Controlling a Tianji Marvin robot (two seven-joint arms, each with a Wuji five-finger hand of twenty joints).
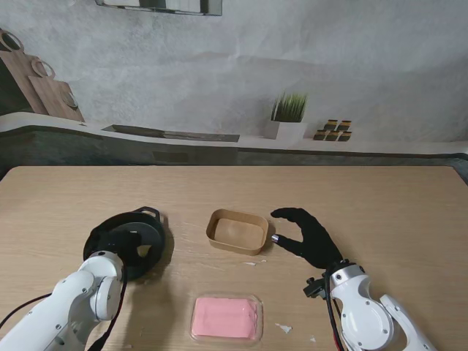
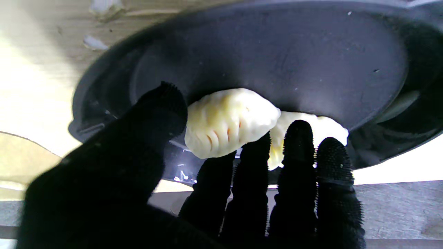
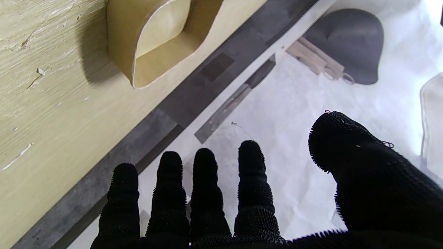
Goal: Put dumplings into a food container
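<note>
Over the black pan point(image 1: 124, 241) on the left of the wooden table point(image 1: 380, 212), the robot's left hand point(image 2: 166, 180) closed its gloved thumb point(image 2: 162, 107) and fingers point(image 2: 249, 162) around a pale pleated dumpling point(image 2: 228, 121), thumb on one end and fingertips pressed along its side. A second dumpling point(image 2: 325, 126) lay just behind the first, touching it and partly hidden by the fingers, both of them inside the pan. From the stand's view the white left arm point(image 1: 80, 303) covered most of that hand, and only a pale patch showed in the pan.

To the right of the pan sat the brown paper food container point(image 1: 237, 231), with nothing visible in it. Just beside its right wall hovered the right hand point(image 1: 307, 234), fingers spread apart and holding nothing, thumb reaching toward the container's rim. Nearer to the robot, between the two arms, lay a pink block in a clear tray point(image 1: 226, 317).
</note>
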